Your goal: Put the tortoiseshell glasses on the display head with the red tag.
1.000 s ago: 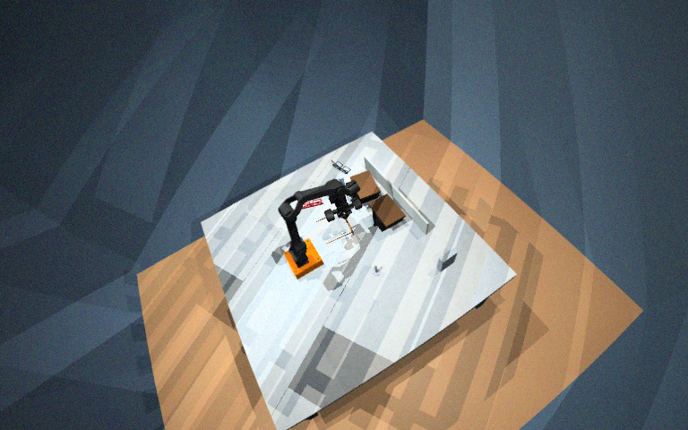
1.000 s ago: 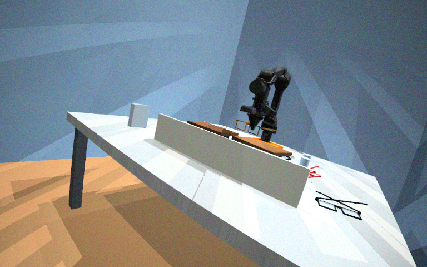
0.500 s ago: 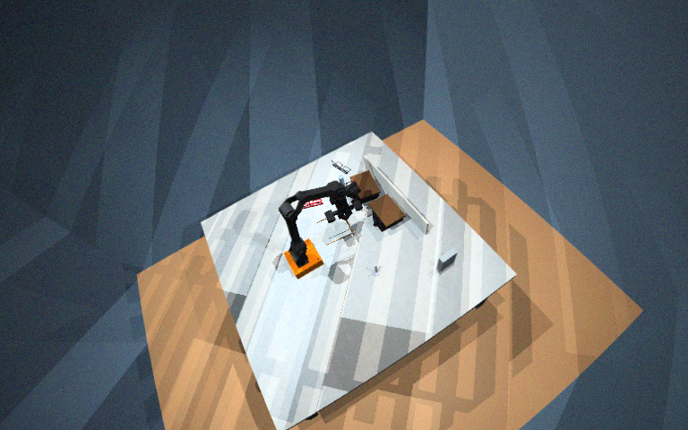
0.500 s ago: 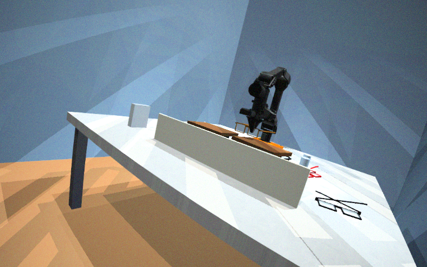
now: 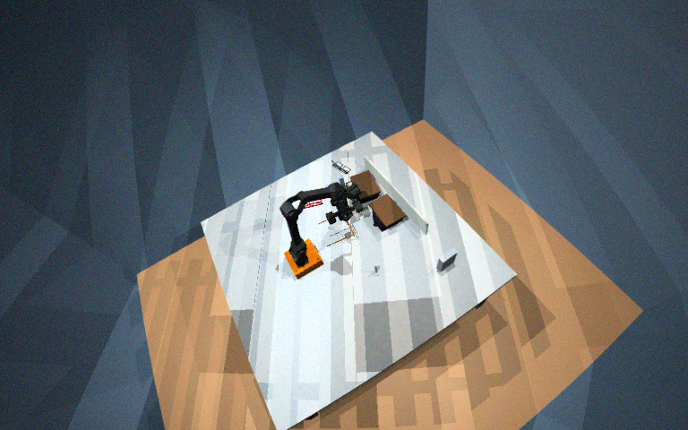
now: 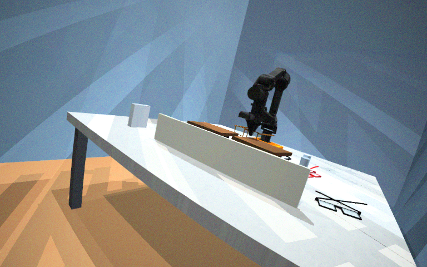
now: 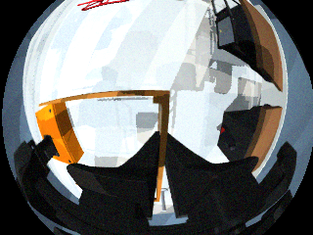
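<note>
My gripper (image 5: 348, 218) (image 6: 251, 134) (image 7: 160, 135) is shut on the tortoiseshell glasses (image 5: 340, 240) (image 6: 266, 134) (image 7: 164, 116) near the middle of their front and holds them above the table. Their temples point toward the robot base. The head with the red tag (image 5: 389, 210) (image 6: 211, 128) (image 7: 268, 131) has a brown top and dark face; its small tag (image 7: 222, 130) is red. The glasses are apart from it, on the base side. The other head (image 5: 364, 183) (image 6: 262, 146) (image 7: 261, 41) stands beside it and appears to wear dark-framed glasses. The far temple is hidden in the wrist view.
A cream board (image 5: 396, 194) (image 6: 229, 167) stands behind the heads. Red glasses (image 5: 313, 203) (image 7: 104, 5) and black glasses (image 5: 340, 166) (image 6: 338, 206) lie on the table. A grey box (image 5: 447, 260) (image 6: 139, 115), a small stand (image 5: 376, 270) and a grey cylinder (image 6: 304, 160) are also there.
</note>
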### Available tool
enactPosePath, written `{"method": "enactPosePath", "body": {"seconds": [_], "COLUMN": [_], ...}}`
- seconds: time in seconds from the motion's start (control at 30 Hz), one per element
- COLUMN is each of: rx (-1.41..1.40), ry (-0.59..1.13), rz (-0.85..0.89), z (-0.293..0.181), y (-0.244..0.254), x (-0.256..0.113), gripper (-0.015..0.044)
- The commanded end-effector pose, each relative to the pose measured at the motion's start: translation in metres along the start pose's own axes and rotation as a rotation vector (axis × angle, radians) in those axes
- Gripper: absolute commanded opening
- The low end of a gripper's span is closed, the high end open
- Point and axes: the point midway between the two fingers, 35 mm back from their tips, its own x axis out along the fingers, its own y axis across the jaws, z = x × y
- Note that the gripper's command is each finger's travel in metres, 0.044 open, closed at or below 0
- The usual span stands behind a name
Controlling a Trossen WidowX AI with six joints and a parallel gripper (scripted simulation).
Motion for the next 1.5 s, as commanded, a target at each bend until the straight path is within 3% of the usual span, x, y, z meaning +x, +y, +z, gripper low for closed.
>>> {"method": "enactPosePath", "body": {"seconds": [0.0, 1.47], "rx": [0.004, 0.004], "ry": [0.000, 0.000], "rz": [0.007, 0.008], "z": [0.000, 0.000], "y": [0.001, 0.002], "x": [0.006, 0.049], "gripper": [0.0000, 0.0000]}}
